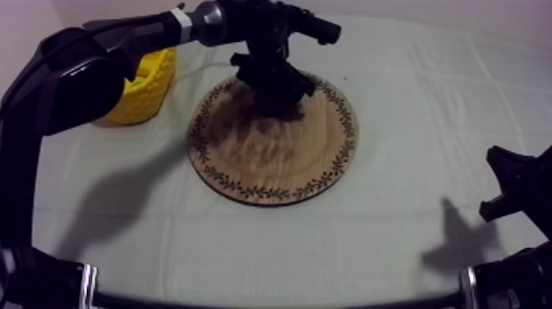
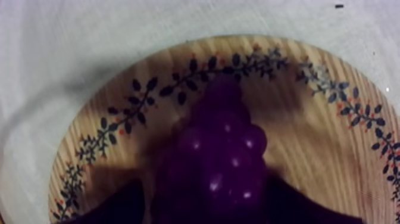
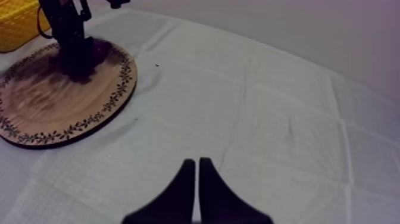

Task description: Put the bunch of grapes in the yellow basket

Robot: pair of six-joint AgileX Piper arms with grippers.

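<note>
Over at the far part of the wooden board [image 1: 271, 168], your left gripper [image 1: 275, 89] is down on the bunch of grapes [image 2: 223, 152], which sits on the wood just inside the patterned rim. From the left wrist camera its fingers [image 2: 110, 208] are spread, one at each side of the bunch, so I'd call it open with nothing gripped yet, tho the dark edges run into the purple and I can't swear they aren't touching. So the step in hand is the grab itself. Tips from me: close slow and even so the bunch doesn't squirt out sideways. It's bumpy and tapered, and I reckon it'll roll if one finger lands first. Aim for the fat middle, not the narrow end. Then lift straight up clear of the board before you swing over to the yellow basket [image 1: 148, 90], which is just beside the board on your left arm's side, so it's a short trip. Your right gripper [image 3: 197, 176] is closed on nothing, sitting over the cloth well away from the board, no worries there.
</note>
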